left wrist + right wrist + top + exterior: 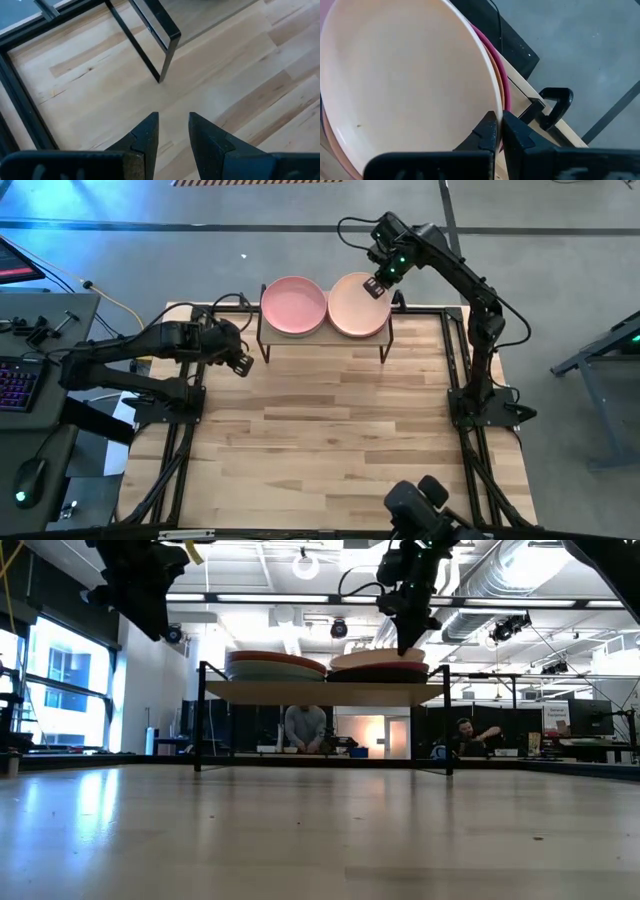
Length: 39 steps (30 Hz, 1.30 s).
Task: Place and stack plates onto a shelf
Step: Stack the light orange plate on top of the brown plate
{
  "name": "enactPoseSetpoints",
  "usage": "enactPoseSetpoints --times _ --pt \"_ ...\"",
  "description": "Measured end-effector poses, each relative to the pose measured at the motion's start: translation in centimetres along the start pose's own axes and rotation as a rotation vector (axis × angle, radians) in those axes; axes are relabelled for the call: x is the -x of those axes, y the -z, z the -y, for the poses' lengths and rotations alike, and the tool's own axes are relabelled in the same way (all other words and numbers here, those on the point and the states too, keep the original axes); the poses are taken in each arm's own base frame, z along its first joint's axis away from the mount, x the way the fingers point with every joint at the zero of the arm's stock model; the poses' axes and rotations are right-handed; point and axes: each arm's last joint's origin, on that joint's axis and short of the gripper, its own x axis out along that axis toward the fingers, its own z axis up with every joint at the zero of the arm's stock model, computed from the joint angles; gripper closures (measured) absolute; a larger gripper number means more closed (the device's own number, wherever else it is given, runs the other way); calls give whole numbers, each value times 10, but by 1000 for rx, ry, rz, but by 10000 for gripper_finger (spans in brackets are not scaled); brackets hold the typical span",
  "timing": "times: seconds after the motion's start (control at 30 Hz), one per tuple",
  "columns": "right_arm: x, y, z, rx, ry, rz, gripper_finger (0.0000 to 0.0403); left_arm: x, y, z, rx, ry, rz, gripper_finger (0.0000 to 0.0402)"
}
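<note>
The shelf (325,335) stands at the table's far edge and carries two stacks of plates. A pink plate (293,306) tops the left stack (275,664). A cream plate (355,308) tops the right stack, lying on a magenta plate (503,80) whose rim shows beneath it. My right gripper (378,285) is at the cream plate's far right rim, shut on it (499,125). My left gripper (240,362) hovers open and empty (173,125) above the table beside the shelf's left leg (167,55). My right gripper pinches the cream plate's rim (496,102) at its far right side, one finger (487,127) over the plate's inside and one (516,131) outside. The fingers come from above, pointing down (410,635). The plate lies flat on the right stack (378,660).
Black frame rails (455,350) run along the table's sides, and a black clamp (555,102) sits at the far edge by the shelf. Bare wooden tabletop (330,440) stretches from the shelf to the near edge. People sit in the room behind (305,730).
</note>
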Motion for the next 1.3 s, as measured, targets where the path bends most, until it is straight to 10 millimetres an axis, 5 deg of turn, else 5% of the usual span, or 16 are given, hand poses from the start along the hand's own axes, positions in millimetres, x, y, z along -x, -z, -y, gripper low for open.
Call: enactPoseSetpoints --times 1.3 --pt "-3 -2 -7 -12 7 -1 402 0 -2 -2 -96 -34 22 306"
